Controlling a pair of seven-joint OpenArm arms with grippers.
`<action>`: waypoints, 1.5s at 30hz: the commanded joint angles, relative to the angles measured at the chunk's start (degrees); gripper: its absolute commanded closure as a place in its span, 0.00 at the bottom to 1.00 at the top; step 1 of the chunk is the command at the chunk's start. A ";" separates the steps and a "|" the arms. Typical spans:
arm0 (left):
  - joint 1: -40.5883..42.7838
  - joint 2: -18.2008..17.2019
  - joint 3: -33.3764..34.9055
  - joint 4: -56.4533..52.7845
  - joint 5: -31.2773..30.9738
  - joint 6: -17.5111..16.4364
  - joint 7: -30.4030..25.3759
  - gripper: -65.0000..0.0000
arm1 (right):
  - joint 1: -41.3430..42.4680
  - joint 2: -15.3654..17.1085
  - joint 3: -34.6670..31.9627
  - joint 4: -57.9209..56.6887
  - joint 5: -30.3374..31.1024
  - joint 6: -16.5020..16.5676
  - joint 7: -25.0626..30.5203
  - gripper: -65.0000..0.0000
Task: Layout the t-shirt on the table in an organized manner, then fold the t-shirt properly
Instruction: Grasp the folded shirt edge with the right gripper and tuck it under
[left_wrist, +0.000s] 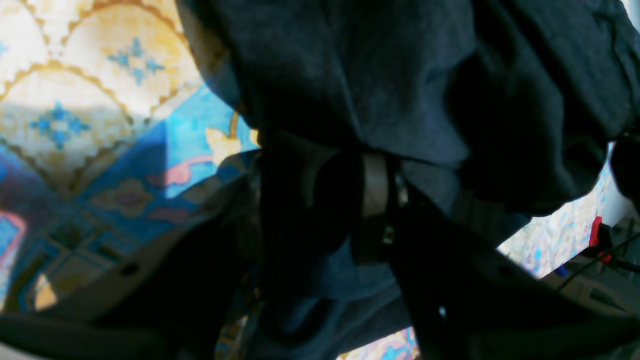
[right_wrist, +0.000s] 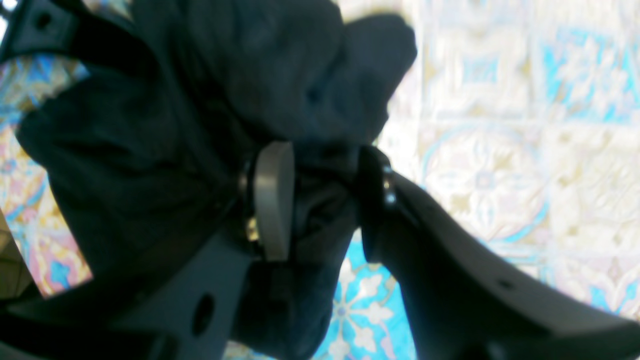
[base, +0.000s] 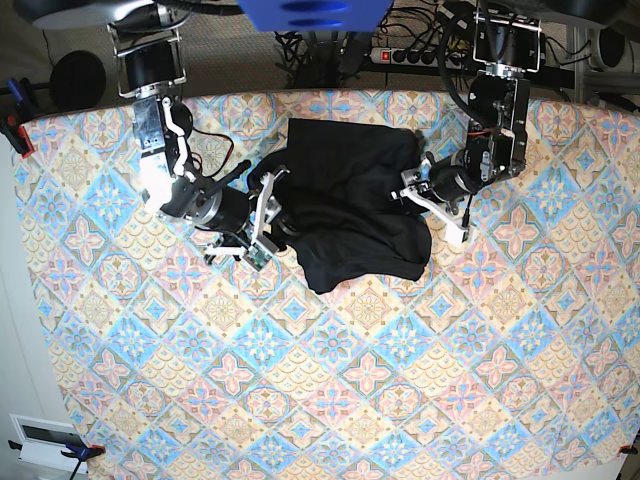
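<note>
Centrally, toward the far edge of the table, the t-shirt lies bunched between both grippers. Fabric fills the left gripper, whose jaws stand part open. Jaws of the right gripper stand apart with cloth between them. Both arms reach inward, low over the table.

Both arms are reaching in from the table's far edge, each bending inward toward the middle. The left gripper has a fold of the t-shirt between its parted fingers. The right gripper is holding its jaws parted, with bunched fabric sitting loosely between them.
</note>
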 joint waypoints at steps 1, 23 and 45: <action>-0.64 -0.25 -0.13 0.80 -0.61 -0.41 -0.46 0.67 | 2.75 0.12 0.13 1.10 1.31 0.10 2.04 0.66; -0.99 -0.25 -0.22 0.72 -0.61 -0.41 -0.46 0.67 | 5.66 -2.17 -3.65 -5.31 1.31 0.36 2.30 0.60; -1.08 -0.25 -0.49 0.80 -0.61 -0.41 -0.46 0.67 | 4.95 -2.26 -5.41 1.02 1.40 2.74 1.95 0.98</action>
